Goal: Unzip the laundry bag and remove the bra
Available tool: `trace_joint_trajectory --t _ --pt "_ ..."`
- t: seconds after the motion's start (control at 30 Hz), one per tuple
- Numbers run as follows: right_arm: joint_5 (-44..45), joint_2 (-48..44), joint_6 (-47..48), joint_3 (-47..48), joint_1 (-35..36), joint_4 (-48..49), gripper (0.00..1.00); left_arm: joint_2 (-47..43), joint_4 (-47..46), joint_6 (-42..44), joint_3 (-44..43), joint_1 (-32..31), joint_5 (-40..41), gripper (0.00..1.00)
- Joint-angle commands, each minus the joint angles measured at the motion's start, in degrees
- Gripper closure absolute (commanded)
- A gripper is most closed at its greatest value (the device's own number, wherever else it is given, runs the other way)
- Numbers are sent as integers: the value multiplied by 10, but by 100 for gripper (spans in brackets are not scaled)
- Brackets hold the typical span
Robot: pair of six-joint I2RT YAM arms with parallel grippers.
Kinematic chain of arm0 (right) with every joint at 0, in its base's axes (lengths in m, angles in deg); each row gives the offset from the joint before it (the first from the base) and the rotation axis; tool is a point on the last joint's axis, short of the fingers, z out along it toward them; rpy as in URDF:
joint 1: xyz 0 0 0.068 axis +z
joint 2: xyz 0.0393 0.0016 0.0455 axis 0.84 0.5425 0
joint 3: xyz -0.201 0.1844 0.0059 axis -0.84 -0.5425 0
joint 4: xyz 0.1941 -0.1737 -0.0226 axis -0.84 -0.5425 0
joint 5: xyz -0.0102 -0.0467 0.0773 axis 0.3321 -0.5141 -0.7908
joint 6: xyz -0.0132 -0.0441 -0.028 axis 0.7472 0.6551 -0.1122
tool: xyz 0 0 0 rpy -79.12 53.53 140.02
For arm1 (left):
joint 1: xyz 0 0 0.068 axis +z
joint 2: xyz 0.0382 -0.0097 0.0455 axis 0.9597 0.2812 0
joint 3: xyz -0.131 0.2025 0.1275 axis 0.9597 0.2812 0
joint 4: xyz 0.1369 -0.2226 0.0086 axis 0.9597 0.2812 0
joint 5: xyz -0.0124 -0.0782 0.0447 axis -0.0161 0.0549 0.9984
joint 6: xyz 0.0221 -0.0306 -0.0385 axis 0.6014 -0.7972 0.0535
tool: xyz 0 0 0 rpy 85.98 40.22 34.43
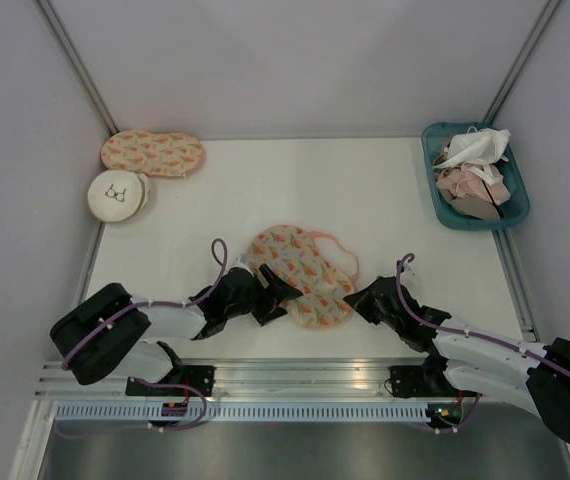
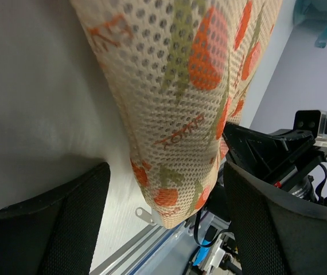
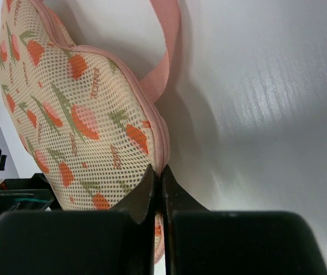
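**Both grippers at the printed bag**

The peanut-shaped cream mesh laundry bag (image 1: 303, 268) with orange-red and green print lies at lower centre of the top view on the white table (image 1: 265, 190). The left gripper (image 1: 277, 290) has its jaws spread wide around one end. The right gripper (image 1: 362, 296) has its jaws pinched together on the pink edging.

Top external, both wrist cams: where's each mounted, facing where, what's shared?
Top external: above and behind, looking down on the table; left arm and right arm flank the laundry bag.
Left wrist: on the left arm, looking along its open left pincer at the bag's mesh; right arm behind.
Right wrist: on the right arm, looking along its shut right pincer at the bag's pink edging.
Shared: the bag, in all three.
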Motion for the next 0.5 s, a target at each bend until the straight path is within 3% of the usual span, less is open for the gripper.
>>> trace_joint_trajectory --t 0.0,0.07,0.17,0.27,0.3,0.33,0.4,0.43,0.47 --pt "-8 12 9 26 1 26 100 32 -62 -28 -5 -17 2 17" --pt "-9 13 11 28 1 27 100 39 -72 -32 -2 -18 8 19" --pt "-8 6 13 28 1 21 100 47 -98 -30 4 -18 17 36" --pt "-5 -5 25 33 1 6 100 54 -128 -30 8 -18 17 81" --pt "-3 -8 29 35 1 2 100 54 -128 -31 8 -18 16 90" --pt "0 -10 36 39 2 -5 99 54 -127 -32 8 -18 17 98" --pt "2 -20 50 53 1 -25 99 54 -130 -36 12 -18 17 98" --pt "7 -22 74 60 1 -30 72 53 -131 -38 12 -18 18 98" --pt "9 -29 88 67 1 -50 53 52 -134 -43 15 -18 18 98"
